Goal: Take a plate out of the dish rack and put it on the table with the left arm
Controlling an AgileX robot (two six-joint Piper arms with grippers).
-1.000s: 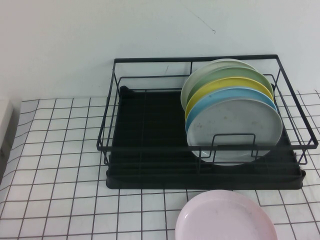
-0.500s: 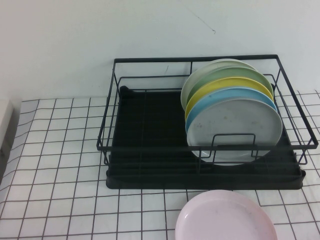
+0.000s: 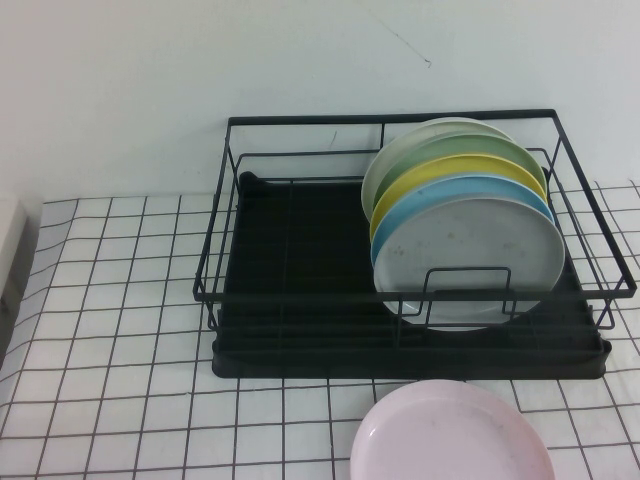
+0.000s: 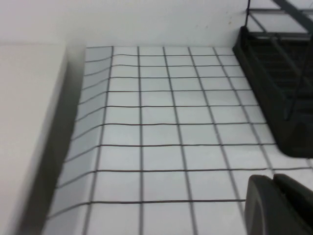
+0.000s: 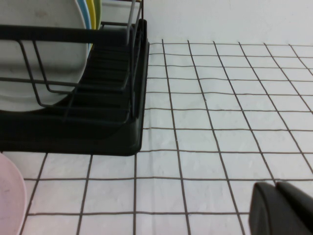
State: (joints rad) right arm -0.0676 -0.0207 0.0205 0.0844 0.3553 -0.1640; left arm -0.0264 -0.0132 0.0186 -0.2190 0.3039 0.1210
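The black wire dish rack stands on the gridded white table. Several plates stand upright at its right end. The pale grey-white speckled plate is the front one, with a light blue plate just behind it. No arm shows in the high view. In the left wrist view my left gripper is shut and empty, low over the table to the left of the rack. In the right wrist view my right gripper is shut and empty, to the right of the rack and the grey-white plate.
A pink plate lies flat on the table in front of the rack and also shows in the right wrist view. Yellow and green plates stand further back. A white block borders the table's left edge.
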